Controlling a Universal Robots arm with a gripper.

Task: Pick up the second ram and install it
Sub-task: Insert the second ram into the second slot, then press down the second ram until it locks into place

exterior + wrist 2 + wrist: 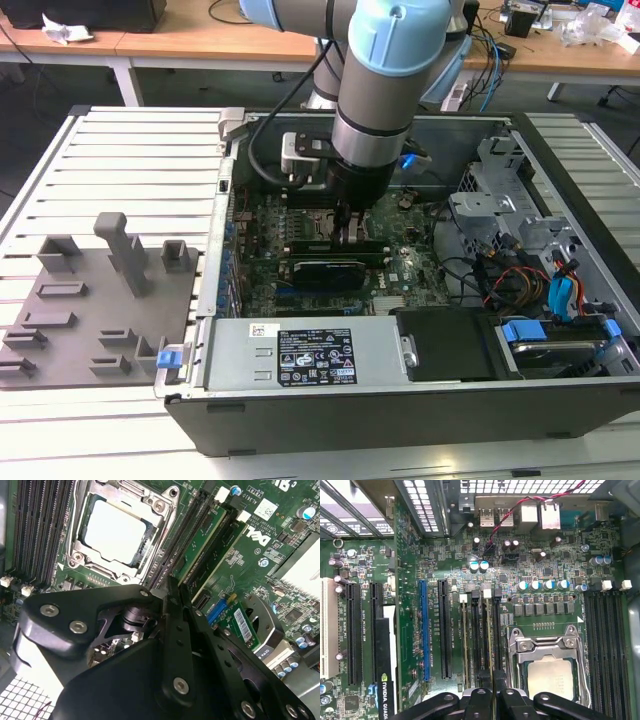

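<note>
We see black two-finger gripper (347,232) low over large green motherboard (400,270), jaws clenched on thin green ram strip (495,645) standing in slot beside silver processor socket (547,672).

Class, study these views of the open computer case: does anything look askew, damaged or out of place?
Nothing stands out. The gripper is down inside the case over the memory slots beside the processor socket. The sticks in the slots look parallel. The grey tray lies flat outside.

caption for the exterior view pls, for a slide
Robot arm's tool lowered into the open computer case, at the motherboard's memory slots.
</note>
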